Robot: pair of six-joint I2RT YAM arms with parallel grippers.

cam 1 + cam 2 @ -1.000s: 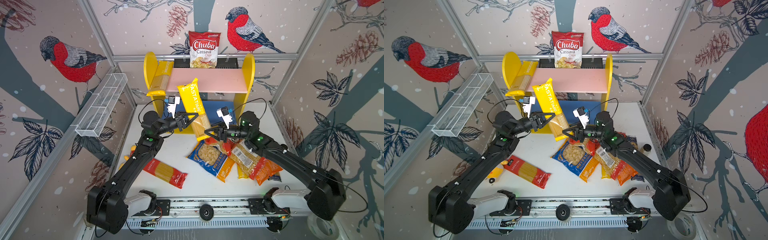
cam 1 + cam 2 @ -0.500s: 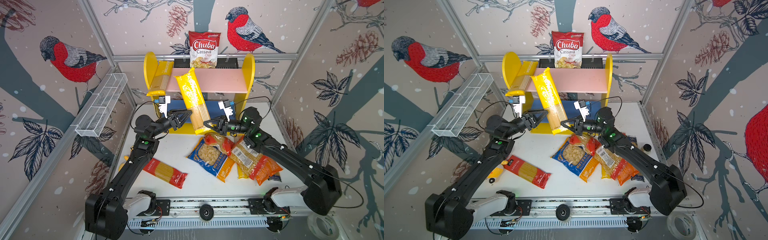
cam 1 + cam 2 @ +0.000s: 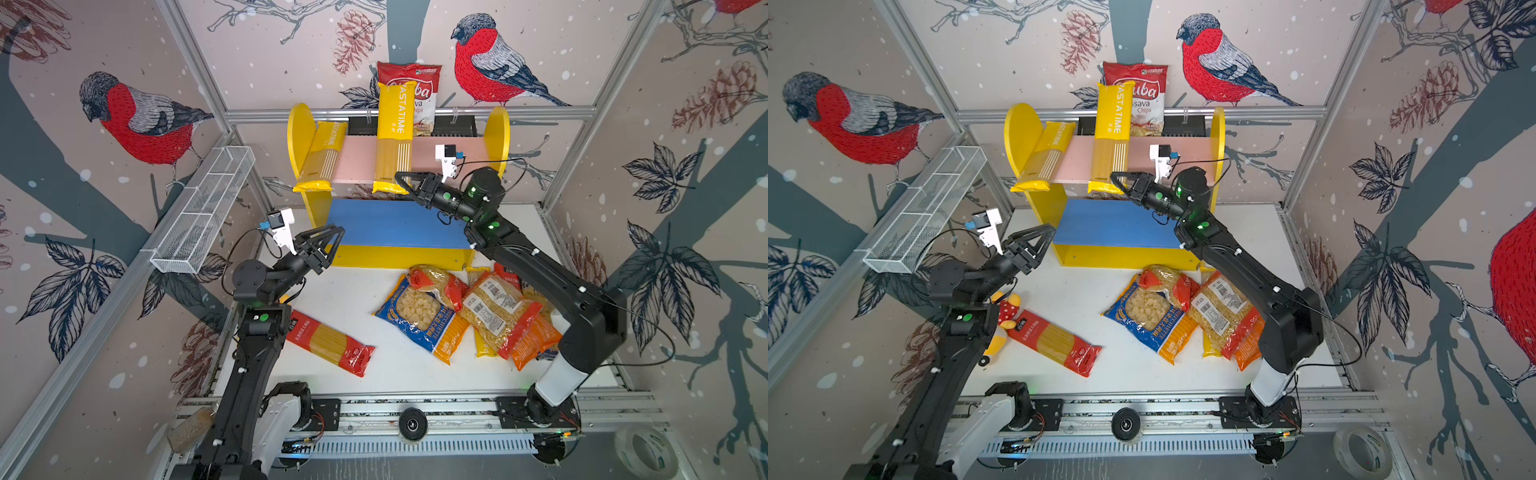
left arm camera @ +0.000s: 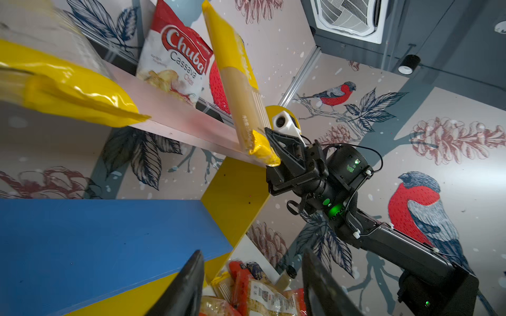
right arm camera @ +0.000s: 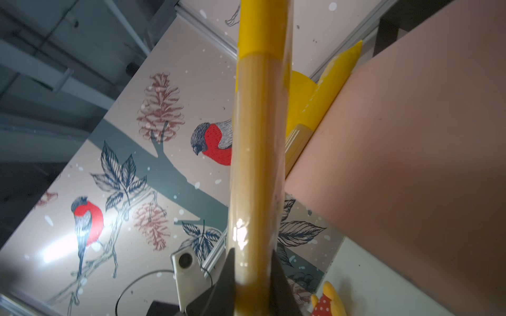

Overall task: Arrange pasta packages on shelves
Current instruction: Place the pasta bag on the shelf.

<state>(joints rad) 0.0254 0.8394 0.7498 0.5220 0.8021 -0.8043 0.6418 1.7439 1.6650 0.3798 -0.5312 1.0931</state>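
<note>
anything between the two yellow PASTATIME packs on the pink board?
Nothing: only bare pink upper board lies between the leaning PASTATIME pack and the pack in the right gripper, in both top views.

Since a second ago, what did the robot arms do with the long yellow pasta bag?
The left gripper let go of the yellow spaghetti pack and pulled back, open. The right gripper closed on the pack's lower end, lifted it and stood it up against the pink upper board, in front of the chips bag. The other yellow pack, the red spaghetti pack and the pile of bags stayed put.
</note>
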